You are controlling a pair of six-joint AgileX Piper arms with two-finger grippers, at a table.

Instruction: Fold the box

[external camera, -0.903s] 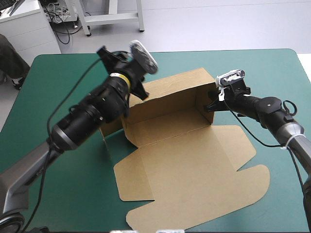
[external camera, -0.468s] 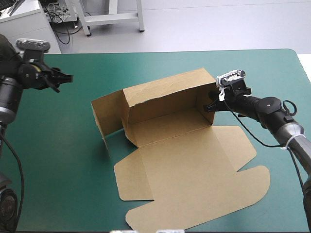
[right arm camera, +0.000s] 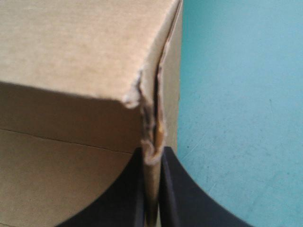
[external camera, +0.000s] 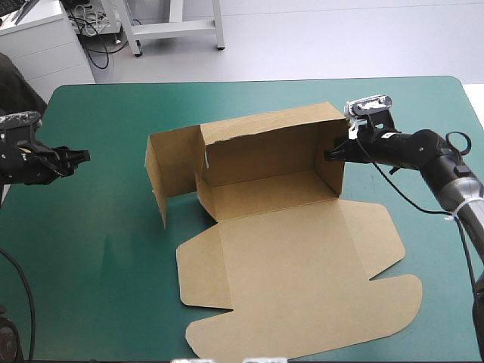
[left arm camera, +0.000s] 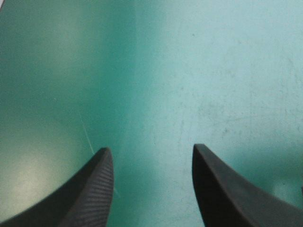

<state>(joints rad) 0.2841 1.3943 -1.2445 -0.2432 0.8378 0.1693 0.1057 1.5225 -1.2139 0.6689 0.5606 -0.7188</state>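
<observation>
The brown box (external camera: 265, 227) lies mid-table with its back wall and right wall raised, a left flap (external camera: 170, 170) standing outward, and its lid flat toward the near edge. My right gripper (external camera: 330, 154) is shut on the box's right wall, the board's top edge (right arm camera: 152, 123) pinched between its black fingers (right arm camera: 177, 189). My left gripper (external camera: 83, 155) hovers near the table's left edge, well clear of the box. In the left wrist view that gripper (left arm camera: 152, 161) stands open over bare teal-green cover.
The teal-green cover (external camera: 98, 249) is bare to the left of the box and along the far edge (external camera: 302, 94). The flat lid (external camera: 302, 295) reaches close to the near edge of the table.
My left arm has swung away from the box's left flap to the table's left edge. The box has shifted slightly right with my right gripper still holding it.
</observation>
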